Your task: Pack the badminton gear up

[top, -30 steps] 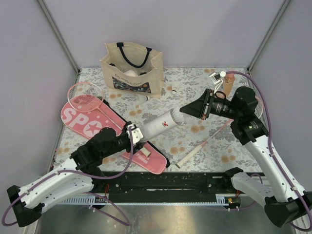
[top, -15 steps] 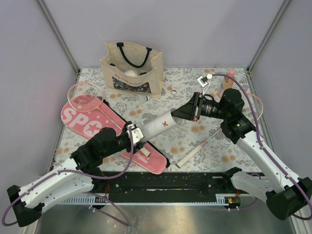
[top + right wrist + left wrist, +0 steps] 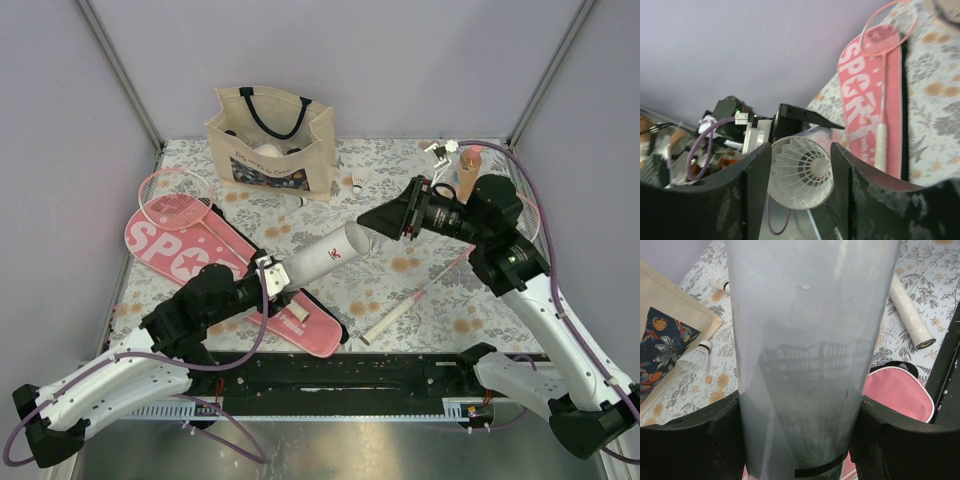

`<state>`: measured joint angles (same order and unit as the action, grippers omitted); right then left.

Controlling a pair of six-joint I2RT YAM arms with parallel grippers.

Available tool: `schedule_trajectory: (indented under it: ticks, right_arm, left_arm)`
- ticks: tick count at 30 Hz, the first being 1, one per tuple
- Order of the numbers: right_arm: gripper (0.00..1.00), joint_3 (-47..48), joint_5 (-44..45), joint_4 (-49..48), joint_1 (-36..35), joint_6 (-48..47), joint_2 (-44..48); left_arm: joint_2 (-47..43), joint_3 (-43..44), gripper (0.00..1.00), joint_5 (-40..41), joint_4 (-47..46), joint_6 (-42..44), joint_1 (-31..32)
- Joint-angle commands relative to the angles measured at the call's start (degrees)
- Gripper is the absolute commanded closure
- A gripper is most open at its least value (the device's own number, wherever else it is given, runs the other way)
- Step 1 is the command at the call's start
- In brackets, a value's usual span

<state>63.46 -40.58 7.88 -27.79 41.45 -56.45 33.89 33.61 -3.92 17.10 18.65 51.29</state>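
Your left gripper [image 3: 268,275] clamps the stiff, slick tube [image 3: 325,255]; in its mouth the featherlight, crushable shuttlecock [image 3: 802,172] sits just beyond your right gripper's [image 3: 372,218] spread fingers; handle it by the cork.

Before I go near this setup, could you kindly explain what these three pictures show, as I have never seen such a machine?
These are two robot arms bolted at the table's near edge, each ending in a two-finger claw. The wide picture comes from a fixed camera above and behind them. The other two come from a small camera on each wrist, so each shows its own fingers. The left claw is closed on a long white tube. The right claw is at the tube's open end with its fingers open and empty; a shuttlecock sits inside the tube ahead of them. On the floral table lie a pink case with a racket on it, a second racket, a loose shuttlecock, a beige tote and an orange bottle.
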Motion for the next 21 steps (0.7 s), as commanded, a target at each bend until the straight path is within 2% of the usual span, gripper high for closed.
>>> schedule_trajectory:
  ticks: [1, 5, 9, 14, 21]
  right_arm:
    - [0.39, 5.0, 10.67, 6.87, 0.72, -7.95, 2.48]
    - [0.35, 5.97, 23.92, 11.36, 3.52, -16.29, 1.43]
    - [0.35, 8.6, 33.25, 17.06, 8.1, -27.8, -4.44]
    - [0.35, 15.62, 49.69, 25.94, 8.54, -43.18, -15.87]
    - [0.34, 28.45, 58.23, 39.65, 9.33, -56.03, -37.39]
  left_arm:
    - [-1.81, 0.5, 0.44, 0.14, -3.92, 0.68, 0.22]
    - [-1.81, 1.02, 0.44, 0.67, -3.04, 0.59, 0.22]
    - [-3.3, 1.2, 0.44, 0.58, -2.34, 0.15, 0.13]
    - [-6.81, 0.41, 0.44, -1.96, -3.39, -0.2, 0.13]
    - [-7.61, 0.06, 0.43, -4.42, -5.15, -0.37, 0.22]
